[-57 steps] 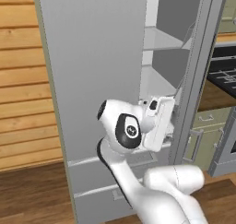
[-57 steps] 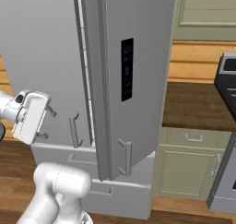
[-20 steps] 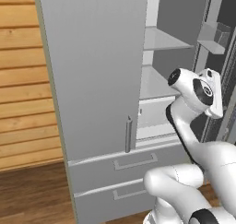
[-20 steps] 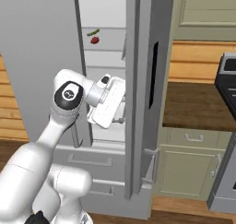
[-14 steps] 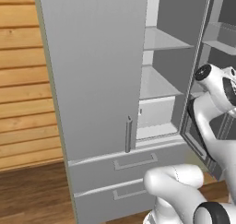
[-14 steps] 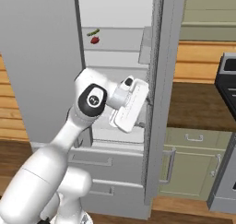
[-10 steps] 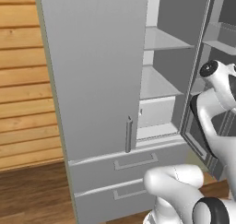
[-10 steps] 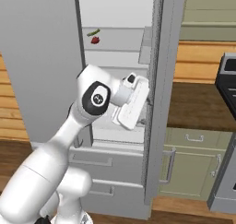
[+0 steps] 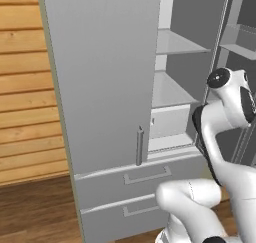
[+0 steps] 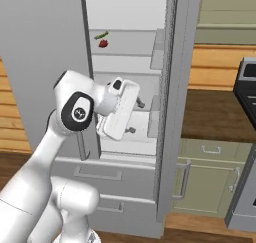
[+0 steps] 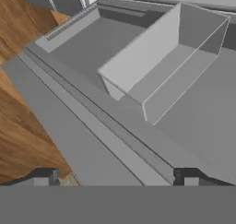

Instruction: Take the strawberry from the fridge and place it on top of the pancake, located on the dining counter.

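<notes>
unchanged since a second ago, the fridge [image 10: 172, 87] door stands open, so the empty, wide-open gripper [image 10: 136, 118] must next rise to the strawberry [image 10: 103, 43].

Fridge open, arm still outside

The fridge [image 10: 45, 47] stands open; the strawberry [image 10: 103, 43] sits on an upper shelf, the gripper [image 10: 136, 117] well below it, jaws apart.
</notes>
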Tool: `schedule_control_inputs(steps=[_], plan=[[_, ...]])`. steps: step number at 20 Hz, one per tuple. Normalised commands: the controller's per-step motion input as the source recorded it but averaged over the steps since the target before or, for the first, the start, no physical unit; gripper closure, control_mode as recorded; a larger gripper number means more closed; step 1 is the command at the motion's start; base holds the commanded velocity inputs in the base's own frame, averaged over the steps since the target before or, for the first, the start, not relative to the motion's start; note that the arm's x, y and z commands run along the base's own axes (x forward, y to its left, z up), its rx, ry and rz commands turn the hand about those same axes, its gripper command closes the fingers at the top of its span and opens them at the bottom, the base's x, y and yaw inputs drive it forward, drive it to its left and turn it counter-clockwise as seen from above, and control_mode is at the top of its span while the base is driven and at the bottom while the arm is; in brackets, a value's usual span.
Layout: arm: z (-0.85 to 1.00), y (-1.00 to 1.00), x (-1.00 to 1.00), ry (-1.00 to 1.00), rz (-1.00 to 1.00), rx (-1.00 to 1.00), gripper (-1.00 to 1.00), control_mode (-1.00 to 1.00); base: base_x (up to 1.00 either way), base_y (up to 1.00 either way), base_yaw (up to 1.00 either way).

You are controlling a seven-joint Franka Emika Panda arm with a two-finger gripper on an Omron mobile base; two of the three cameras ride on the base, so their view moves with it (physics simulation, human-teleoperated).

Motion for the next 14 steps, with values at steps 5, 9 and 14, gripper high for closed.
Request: schedule_control_inputs(steps=[5, 9, 14], plan=[[-0.21, 1.0, 0.46, -0.49, -0.1, 0.25, -1.0, -1.0, 0.0, 0.0, 0.0], [-0.24, 0.96, 0.62, -0.46, -0.18, 0.51, -1.0, -1.0, 0.0, 0.0, 0.0], [-0.34, 0.51, 0.68, -0.45, -0.26, 0.79, -1.0, -1.0, 0.0, 0.0, 0.0]])
